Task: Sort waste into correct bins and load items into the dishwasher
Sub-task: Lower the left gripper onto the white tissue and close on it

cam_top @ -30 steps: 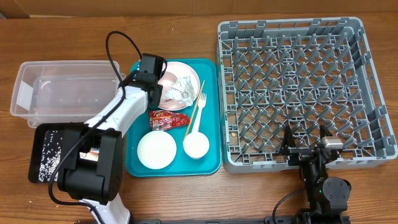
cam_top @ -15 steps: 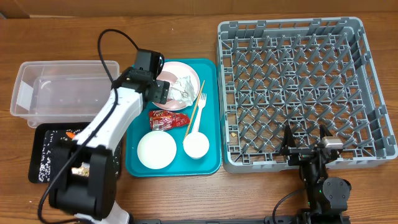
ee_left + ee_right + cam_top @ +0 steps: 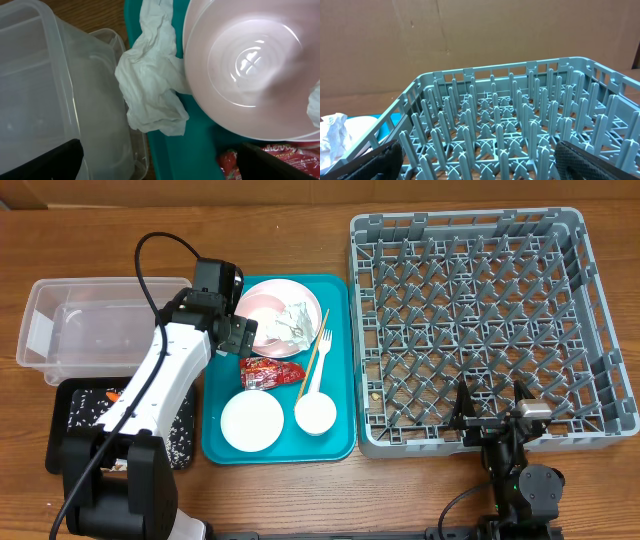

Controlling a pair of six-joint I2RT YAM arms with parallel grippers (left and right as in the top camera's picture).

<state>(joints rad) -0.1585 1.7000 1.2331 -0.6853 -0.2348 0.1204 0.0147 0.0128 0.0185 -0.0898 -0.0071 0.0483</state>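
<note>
My left gripper (image 3: 240,332) hangs open over the left edge of the teal tray, between the clear tub (image 3: 100,325) and the pale pink plate (image 3: 280,305). In the left wrist view a crumpled white napkin (image 3: 152,87) lies beside the plate (image 3: 250,65), ahead of my open gripper (image 3: 160,167), which holds nothing. More napkin (image 3: 297,320) lies on the plate. The red wrapper (image 3: 270,371), chopstick (image 3: 312,360), fork (image 3: 322,365), a white bowl (image 3: 252,421) and a white cup (image 3: 315,413) lie on the tray. My right gripper (image 3: 490,408) stands open at the near edge of the grey dishwasher rack (image 3: 480,320).
The shallow black tray (image 3: 70,445) in front of the tub holds beige crumbs and a small orange carrot (image 3: 111,395). The teal tray (image 3: 340,442) sits between the bins and the rack. The right wrist view looks across the rack's upright pegs (image 3: 510,130) toward a cardboard wall.
My left arm has swung left from over the pink plate toward the tub, and its jaws have opened wider. The right arm has not moved.
</note>
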